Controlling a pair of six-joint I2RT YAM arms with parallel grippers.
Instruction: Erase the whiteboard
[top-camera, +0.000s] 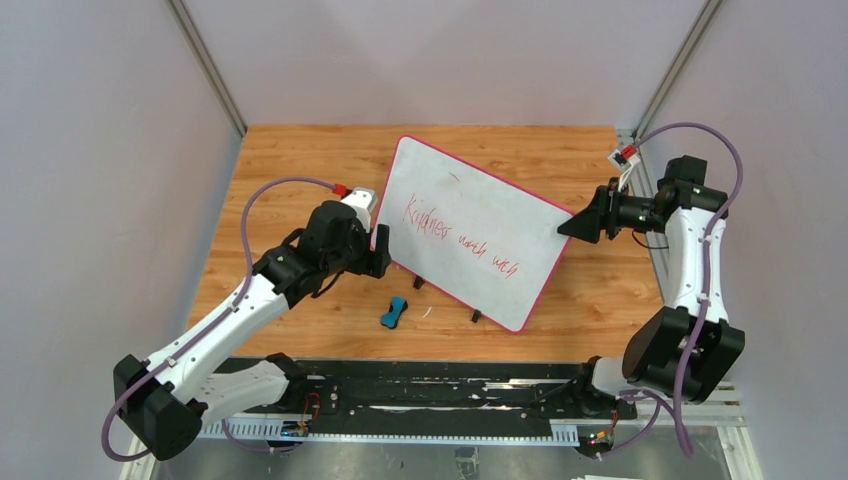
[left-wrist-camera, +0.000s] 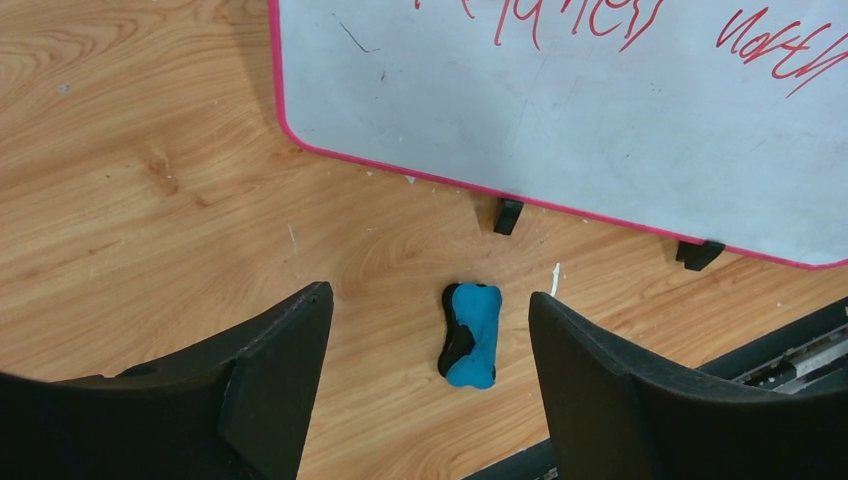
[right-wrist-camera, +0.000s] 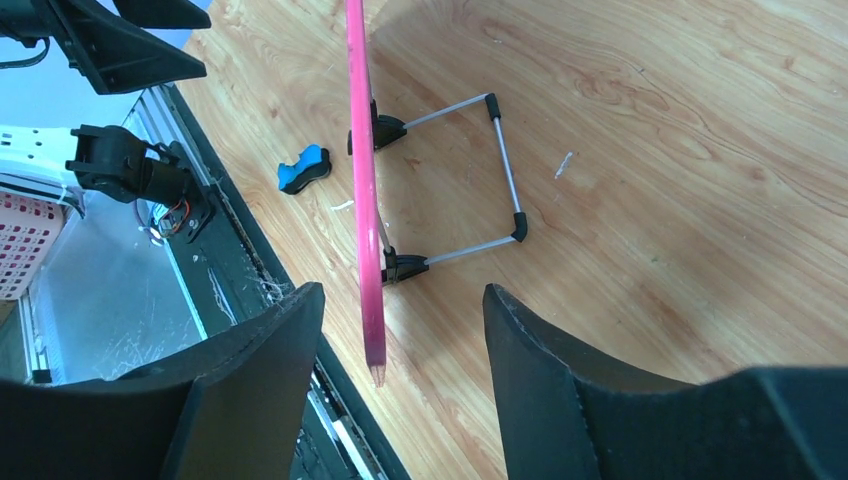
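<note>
Eraser (left-wrist-camera: 470, 335) flat on wooden table (top-camera: 300, 160), beneath left gripper (left-wrist-camera: 430, 300), jaws spread wide, empty. Behind, whiteboard (top-camera: 470, 200) propped mid-table on wire stand (right-wrist-camera: 500, 150), red writing (top-camera: 432, 226) across face. Right gripper (right-wrist-camera: 400, 295) at board's right edge, jaws apart astride pink rim (right-wrist-camera: 362, 150), not clamping.

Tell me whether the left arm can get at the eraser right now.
Probably yes. The open left gripper faces the eraser, which lies alone on bare table in front of the whiteboard, with nothing between them.
</note>
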